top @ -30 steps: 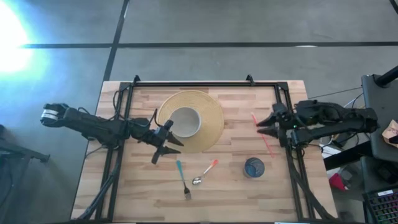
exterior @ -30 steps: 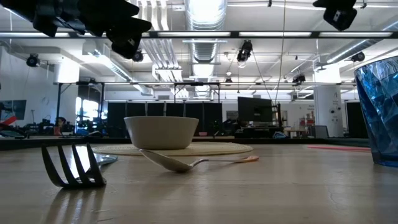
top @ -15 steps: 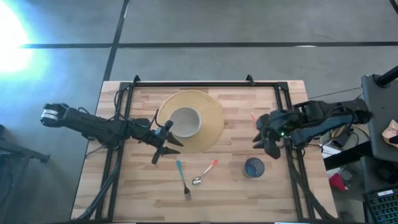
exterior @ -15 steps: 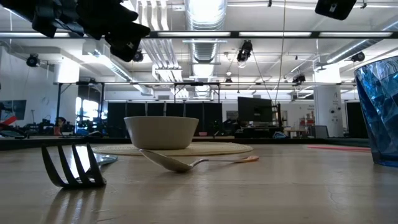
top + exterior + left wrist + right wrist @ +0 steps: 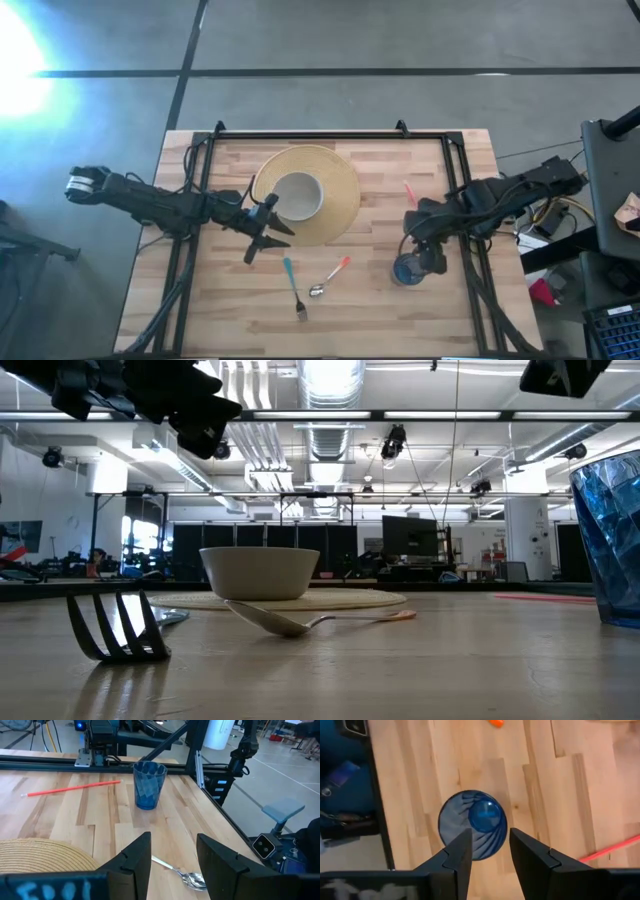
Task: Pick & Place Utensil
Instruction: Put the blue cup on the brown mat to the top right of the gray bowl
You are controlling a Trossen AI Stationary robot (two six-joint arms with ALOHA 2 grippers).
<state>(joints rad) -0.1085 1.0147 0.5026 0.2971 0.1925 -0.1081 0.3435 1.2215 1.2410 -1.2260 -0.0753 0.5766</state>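
Note:
A fork with a blue handle (image 5: 293, 289) and a spoon with an orange handle tip (image 5: 330, 277) lie flat on the wooden table near its front edge; the low view shows the fork (image 5: 115, 628) and the spoon (image 5: 300, 622) up close. A blue cup (image 5: 406, 271) stands upright to their right. My right gripper (image 5: 489, 852) hovers open above the cup (image 5: 472, 824), pointing steeply down, touching nothing. My left gripper (image 5: 262, 238) is open and held about level above the table beside the straw mat, with the spoon (image 5: 182, 876) ahead of it.
A white bowl (image 5: 298, 195) sits on a round straw mat (image 5: 338, 205) at the table's middle. A red straw (image 5: 410, 192) lies on the table to the right, partly under my right arm. A black frame (image 5: 310, 135) runs along the table's far edge and sides.
My right gripper has swung from the table's right side toward the near edge and tipped from nearly level to pointing steeply down, ending above the blue cup. The fork, spoon, cup and bowl have stayed where they were.

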